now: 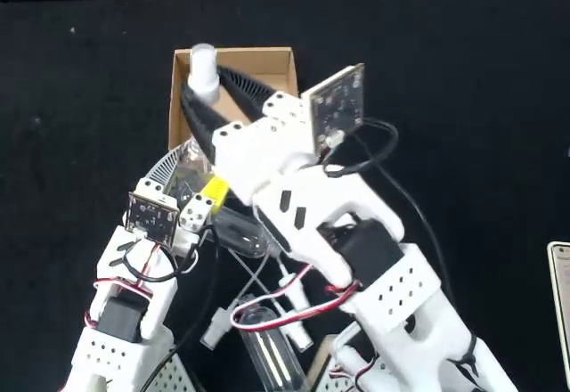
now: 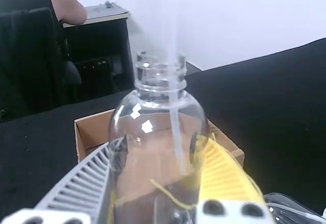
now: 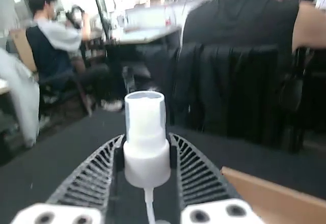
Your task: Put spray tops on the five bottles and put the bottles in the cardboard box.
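Two claws, both loaded. My right claw (image 1: 207,85) pinches a white spray top (image 3: 146,142) over the cardboard box (image 1: 258,52), which sits at 11 o'clock on the black surface (image 1: 463,98). My left claw (image 2: 160,150) grips a clear bottle (image 2: 153,122) upright by the box's 7 o'clock corner. The top's tube (image 2: 173,81) runs down through its neck. A spare bottle (image 1: 267,352) lies at 6 o'clock, and a second bottle (image 1: 239,230) lies nearer the middle.

My left gripper (image 2: 157,155) holds the clear bottle (image 2: 153,117) upright. My right gripper (image 3: 146,155) holds the white spray top (image 3: 145,117) above it, tube inside the neck, at the cardboard box (image 1: 276,61), upper centre.
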